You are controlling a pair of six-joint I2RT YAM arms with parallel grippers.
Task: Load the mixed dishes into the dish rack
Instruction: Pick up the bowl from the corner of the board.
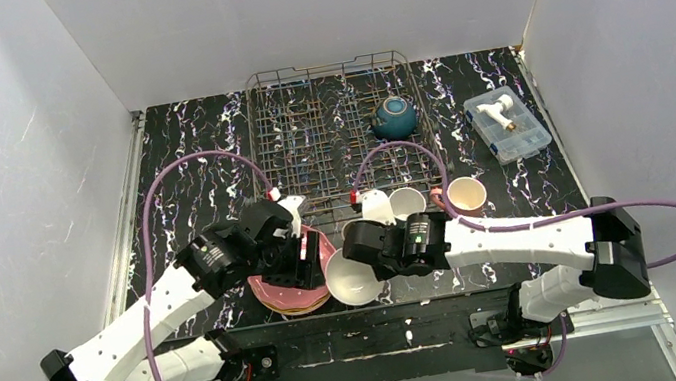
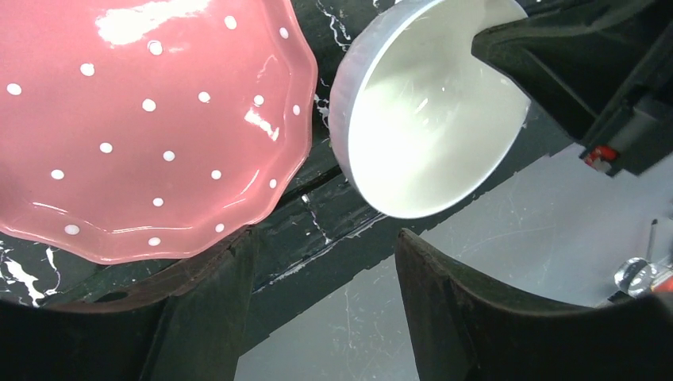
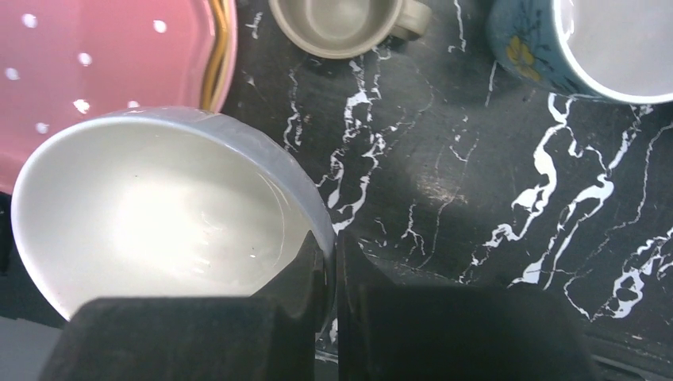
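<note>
Closest to us, the right gripper [image 3: 332,262] has its fingers [image 3: 305,266] pressed together on the rim of the white bowl [image 3: 159,214], one finger inside the wall and one outside. The bowl is tilted, with its hollow turned toward the left arm. It is held in front of the dish rack [image 1: 305,135], past the rack's near edge and close to the near edge of the desk [image 1: 195,141]. We cannot tell whether its base touches the desk.

The left gripper [image 2: 325,274] hangs in front of the rack's near left corner with its fingers [image 2: 210,305] spread and nothing between them. Below it lies the pink plate [image 2: 151,119], scalloped and dotted white, on top of a stack of plates [image 1: 289,297] in front of the rack's left half. A yellow rim [image 3: 220,55] shows under the pink one.

Just in front of the rack's near edge, a grey-olive mug [image 3: 337,24] and a blue mug [image 3: 587,48] with yellow flowers stand mouth up on the desk. Inside the rack, toward its right side, a teal bowl [image 1: 395,117] sits mouth down among the tines. To the right of the rack, apart from it, lies a clear plastic box [image 1: 507,123] with a white item inside.
</note>
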